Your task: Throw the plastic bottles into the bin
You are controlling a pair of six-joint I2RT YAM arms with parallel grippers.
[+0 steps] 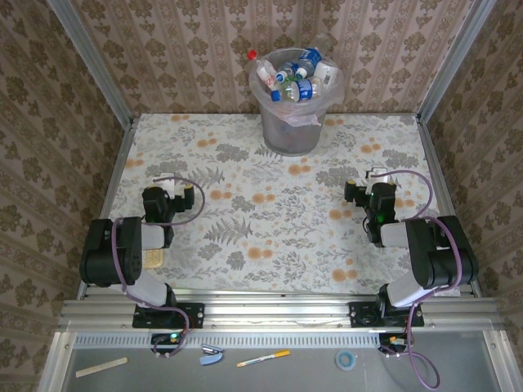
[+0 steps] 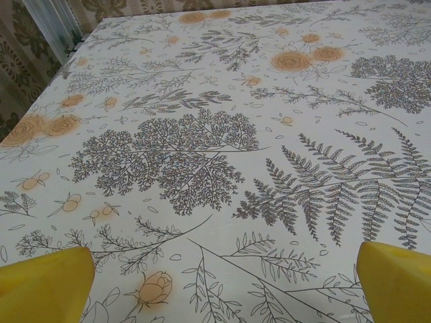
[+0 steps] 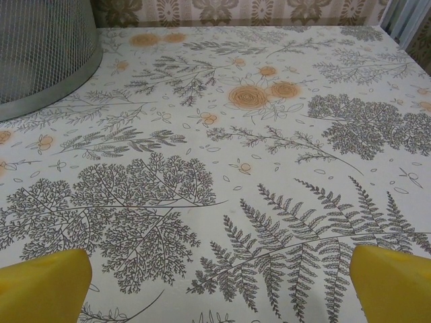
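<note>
Both tools are standing wide and holding nothing, the left tool [image 1: 173, 194] and the right tool [image 1: 357, 193] resting low over the worktop [image 1: 270, 237]. Judging by this, the task is looking finished: the plastic bottles [image 1: 294, 77] are sitting heaped in the bin [image 1: 290, 135] at the far edge, some poking above its rim, leaving nothing to collect

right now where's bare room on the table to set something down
The table is bare between the left gripper and right gripper, back to the bin and either side of it. The crowding is in the bin, heaped with plastic bottles.
</note>
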